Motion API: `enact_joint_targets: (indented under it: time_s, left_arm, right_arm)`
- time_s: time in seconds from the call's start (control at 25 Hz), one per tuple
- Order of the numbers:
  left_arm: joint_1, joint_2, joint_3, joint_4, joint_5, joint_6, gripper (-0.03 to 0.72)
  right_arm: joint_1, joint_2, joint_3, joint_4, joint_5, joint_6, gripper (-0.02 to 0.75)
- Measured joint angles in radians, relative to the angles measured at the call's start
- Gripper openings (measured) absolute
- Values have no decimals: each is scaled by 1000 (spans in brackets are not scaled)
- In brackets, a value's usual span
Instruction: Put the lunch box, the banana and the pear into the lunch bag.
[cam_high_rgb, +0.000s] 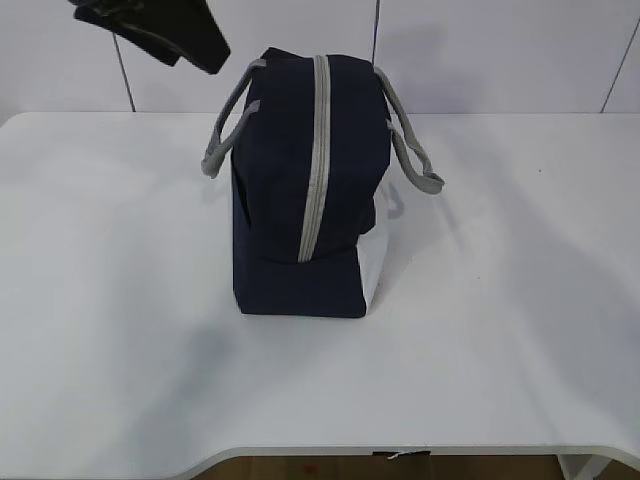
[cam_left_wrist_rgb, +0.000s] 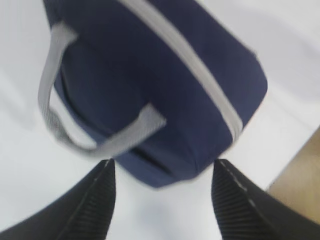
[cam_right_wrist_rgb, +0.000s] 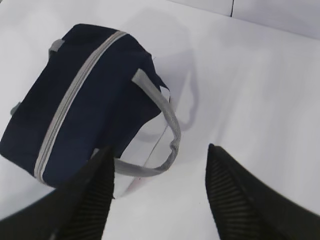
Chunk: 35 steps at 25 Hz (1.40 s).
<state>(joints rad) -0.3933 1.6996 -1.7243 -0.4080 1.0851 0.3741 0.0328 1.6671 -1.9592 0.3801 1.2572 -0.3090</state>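
Note:
The navy lunch bag (cam_high_rgb: 300, 190) stands in the middle of the white table, its grey zipper strip (cam_high_rgb: 317, 160) closed along the top and front. Grey strap handles (cam_high_rgb: 222, 130) hang at both sides. The bag also shows in the left wrist view (cam_left_wrist_rgb: 150, 85) and the right wrist view (cam_right_wrist_rgb: 85, 100). My left gripper (cam_left_wrist_rgb: 162, 200) is open and empty, high above the bag's left side; its arm shows at the exterior view's top left (cam_high_rgb: 160, 30). My right gripper (cam_right_wrist_rgb: 157, 195) is open and empty above the table beside the bag. The lunch box, banana and pear are out of view.
The white table (cam_high_rgb: 500, 330) stretches around the bag, with its front edge at the bottom of the exterior view. A white tiled wall stands behind it. A strip of brown floor (cam_left_wrist_rgb: 300, 180) shows past the table edge in the left wrist view.

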Motion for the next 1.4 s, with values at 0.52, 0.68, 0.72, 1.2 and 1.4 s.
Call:
enact_joint_targets:
  time_s: [0.52, 0.68, 0.72, 1.2, 1.4]
  left_arm:
    - [0, -137, 2, 152, 162, -284, 439]
    - [0, -246, 79, 154, 162, -290, 435]
    - [0, -284, 115, 157, 162, -290, 435]
    - [0, -850, 616, 301, 167, -292, 386]
    - [0, -1083, 811, 387, 121, -292, 382]
  right_arm:
    - [0, -316, 501, -27, 0, 78, 464]
    - [0, -474, 653, -33, 0, 87, 464]
    - [0, -517, 688, -33, 0, 87, 464]
    - [0, -1015, 939, -145, 2, 139, 464]
    - [0, -1171, 1047, -241, 6, 175, 464]
